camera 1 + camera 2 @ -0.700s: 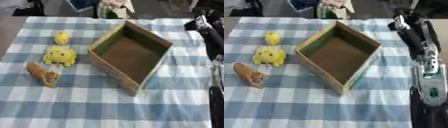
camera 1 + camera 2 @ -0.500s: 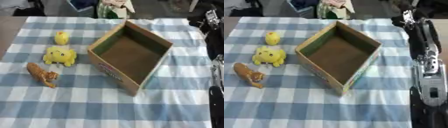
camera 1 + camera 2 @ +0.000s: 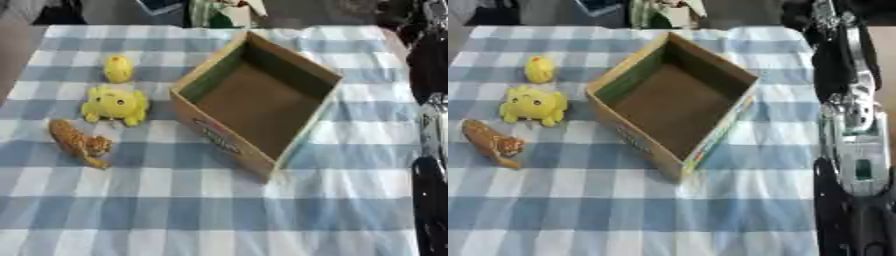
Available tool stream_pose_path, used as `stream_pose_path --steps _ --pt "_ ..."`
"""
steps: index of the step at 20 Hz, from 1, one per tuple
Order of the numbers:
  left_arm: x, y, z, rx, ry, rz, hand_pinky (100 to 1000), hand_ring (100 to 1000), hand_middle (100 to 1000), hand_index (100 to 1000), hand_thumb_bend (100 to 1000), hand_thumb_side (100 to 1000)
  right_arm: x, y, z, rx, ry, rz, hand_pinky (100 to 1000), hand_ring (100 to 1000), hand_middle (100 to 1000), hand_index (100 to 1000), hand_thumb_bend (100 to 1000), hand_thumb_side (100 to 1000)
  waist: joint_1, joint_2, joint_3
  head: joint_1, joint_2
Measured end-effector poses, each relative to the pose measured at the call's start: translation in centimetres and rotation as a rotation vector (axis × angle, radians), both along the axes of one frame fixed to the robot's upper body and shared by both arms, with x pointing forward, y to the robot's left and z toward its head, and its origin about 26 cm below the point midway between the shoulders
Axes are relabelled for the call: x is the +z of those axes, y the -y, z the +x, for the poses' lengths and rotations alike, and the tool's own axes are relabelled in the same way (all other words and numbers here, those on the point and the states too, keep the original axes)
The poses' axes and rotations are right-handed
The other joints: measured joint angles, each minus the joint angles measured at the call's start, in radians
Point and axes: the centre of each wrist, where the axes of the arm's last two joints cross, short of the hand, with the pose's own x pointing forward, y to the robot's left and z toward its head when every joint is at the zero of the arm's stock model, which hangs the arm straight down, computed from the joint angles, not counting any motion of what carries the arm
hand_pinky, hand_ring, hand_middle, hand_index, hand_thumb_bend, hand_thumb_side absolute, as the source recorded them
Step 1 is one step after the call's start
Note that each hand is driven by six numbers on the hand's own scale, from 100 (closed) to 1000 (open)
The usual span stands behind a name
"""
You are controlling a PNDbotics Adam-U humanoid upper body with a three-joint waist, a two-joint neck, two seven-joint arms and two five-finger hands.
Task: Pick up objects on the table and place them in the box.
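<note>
While the open box (image 3: 262,102) stands empty at the cloth's (image 3: 219,210) middle | three toys are seen left of it (small yellow figure (image 3: 118,68), yellow plush (image 3: 115,104), orange animal (image 3: 79,142)) | right arm (image 3: 852,130) is seen along the right edge, its hand's state cannot be told.

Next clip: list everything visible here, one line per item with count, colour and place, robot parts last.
box: 1, brown cardboard, open and empty, table centre
small toy: 1, yellow, far left of the box
round plush toy: 1, yellow, left of the box
tiger-like toy: 1, orange-brown, near left
tablecloth: 1, blue and white check, covering the table
clutter: unclear items, beyond the far edge
right arm: 1, black and silver, along the right edge; hand partly visible
</note>
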Motion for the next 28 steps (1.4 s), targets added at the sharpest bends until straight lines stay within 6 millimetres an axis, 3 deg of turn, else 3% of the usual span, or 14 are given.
stream_pose_path --steps 10,16,18,22,28 --pt "0.5 -2.4 -0.9 0.201 -0.028 0.469 552 633 652 853 100 572 1.2 -0.3 0.7 0.063 0.074 -0.079 801 825 526 846 100 721 0.007 -0.007 -0.010 0.004 0.001" --pt "1.6 -3.1 -0.9 0.205 -0.104 0.700 600 689 693 869 100 657 1.0 -0.3 1.0 0.078 0.072 -0.096 801 825 526 847 100 706 0.012 -0.017 -0.011 0.005 0.023" --pt "2.0 -3.4 -1.0 0.194 -0.132 0.778 625 730 722 880 100 748 0.9 -0.3 1.1 0.081 0.070 -0.100 800 824 524 847 100 699 0.012 -0.021 -0.012 0.008 0.031" --pt "2.6 -3.9 -1.1 0.166 -0.190 0.955 646 761 743 889 100 833 0.8 -0.3 1.2 0.084 0.063 -0.107 799 820 522 846 100 698 0.011 -0.029 -0.013 0.015 0.045" --pt "3.5 -4.2 -1.0 0.128 -0.259 1.172 672 804 779 914 207 922 0.7 -0.3 1.3 0.086 0.062 -0.109 796 814 518 845 100 693 0.003 -0.037 -0.013 0.013 0.061"
